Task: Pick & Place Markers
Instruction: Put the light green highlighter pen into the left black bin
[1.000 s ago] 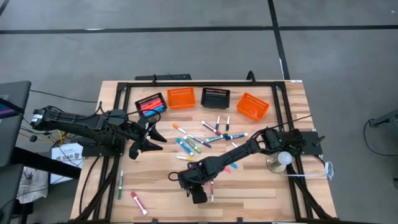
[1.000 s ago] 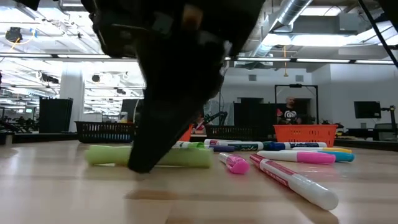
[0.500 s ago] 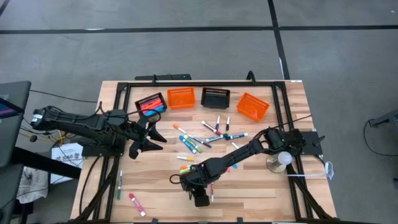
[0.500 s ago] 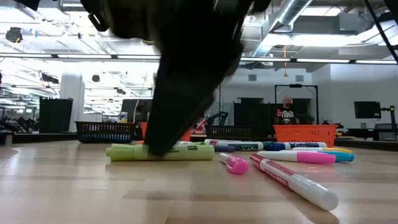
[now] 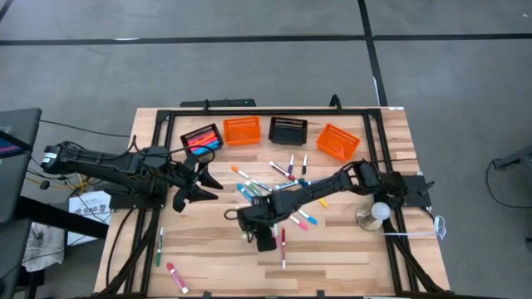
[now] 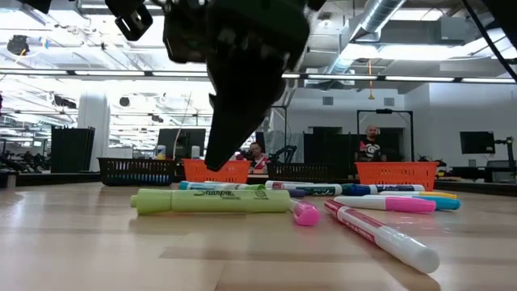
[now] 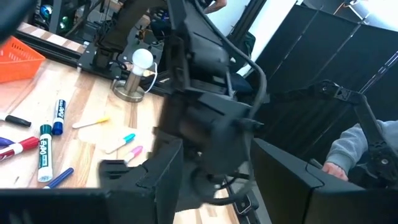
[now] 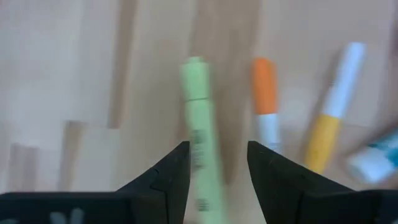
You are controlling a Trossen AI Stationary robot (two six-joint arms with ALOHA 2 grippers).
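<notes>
Now, left to right.
Left gripper: waits over the table's left, fingers apart, empty.
Right gripper: part-open, empty, poised above the green highlighter at mid-table.
Doing it well: centre fingers on the barrel; the orange-capped marker lies just beside.
Room: bare wood toward the front edge; baskets behind.

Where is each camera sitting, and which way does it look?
High view: above the table, looking straight down; both arms show, left gripper waiting, right gripper at work.
Low view: at table-top height, looking level across; the right arm hangs over the yellow-green highlighter.
Left wrist view: on the left arm, facing the right arm and a lamp.
Right wrist view: on the right arm, looking down between its open jaws.
Shared: the low and right wrist views both show the highlighter.
</notes>
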